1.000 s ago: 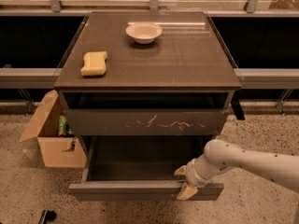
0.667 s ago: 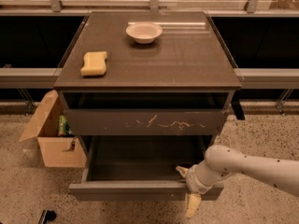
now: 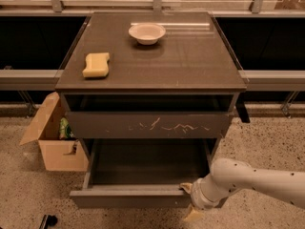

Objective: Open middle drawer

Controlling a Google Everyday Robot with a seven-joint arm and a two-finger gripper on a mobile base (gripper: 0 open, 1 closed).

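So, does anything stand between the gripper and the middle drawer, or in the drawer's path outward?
Nothing visible does. The gripper is right at the front of the middle drawer, near its right end. The drawer is already pulled out.

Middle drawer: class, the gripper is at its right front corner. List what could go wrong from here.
The middle drawer already extends far; more pulling might bring it right out of the cabinet.
The gripper sits at its right front corner, so an off-centre pull may skew or jam it.
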